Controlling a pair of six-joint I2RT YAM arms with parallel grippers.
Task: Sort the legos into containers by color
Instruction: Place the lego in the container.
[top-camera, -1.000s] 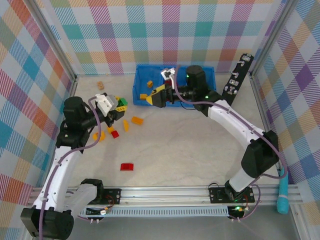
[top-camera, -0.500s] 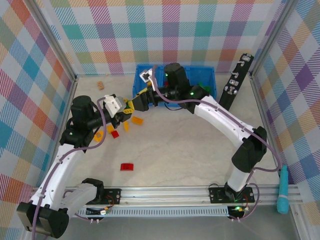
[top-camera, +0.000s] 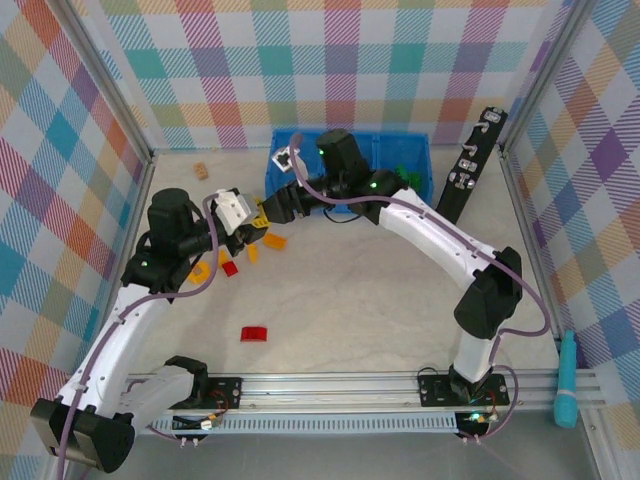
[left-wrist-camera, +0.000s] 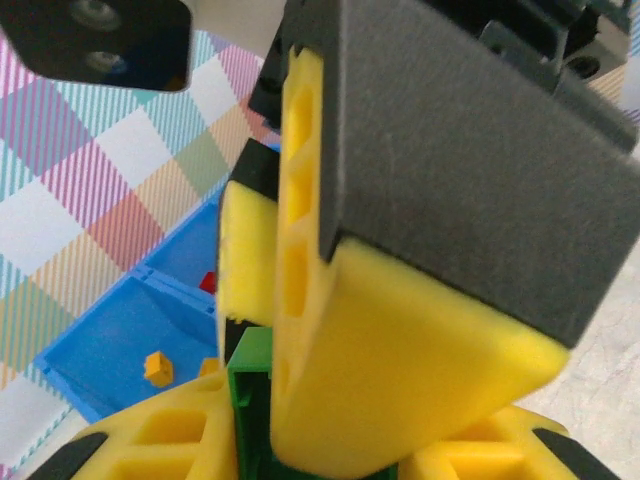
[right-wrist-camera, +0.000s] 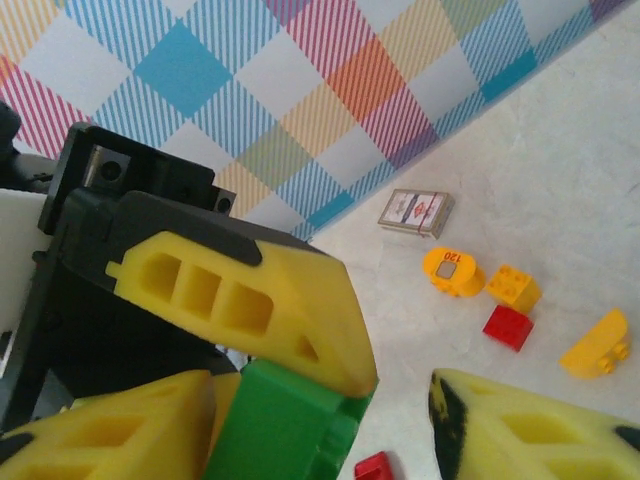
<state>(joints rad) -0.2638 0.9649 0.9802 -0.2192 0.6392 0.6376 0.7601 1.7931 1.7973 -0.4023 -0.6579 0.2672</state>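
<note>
My left gripper (top-camera: 255, 216) is shut on a green lego (left-wrist-camera: 250, 400), which stands between its yellow fingers (left-wrist-camera: 150, 440). My right gripper (top-camera: 270, 207) is open and has met it nose to nose, left of the blue three-compartment bin (top-camera: 400, 134). In the right wrist view the green lego (right-wrist-camera: 290, 420) sits under a left-gripper finger (right-wrist-camera: 250, 300), inside my right gripper (right-wrist-camera: 330, 410)'s wide gap and beside its left finger. Loose on the table lie red legos (top-camera: 254, 333) (top-camera: 229, 267) and orange legos (top-camera: 274, 241) (top-camera: 200, 270). Green legos (top-camera: 400, 172) lie in the bin.
A small tan block (top-camera: 201, 170) lies by the back wall, left of the bin. A black bracket (top-camera: 468, 160) stands right of the bin. The bin's near compartment (left-wrist-camera: 120, 340) holds an orange piece (left-wrist-camera: 157, 368). A teal tool (top-camera: 567, 380) lies just inside the right rail.
My right gripper has swung left from over the bin to the left gripper. The left gripper has moved right and slightly forward with the green lego.
</note>
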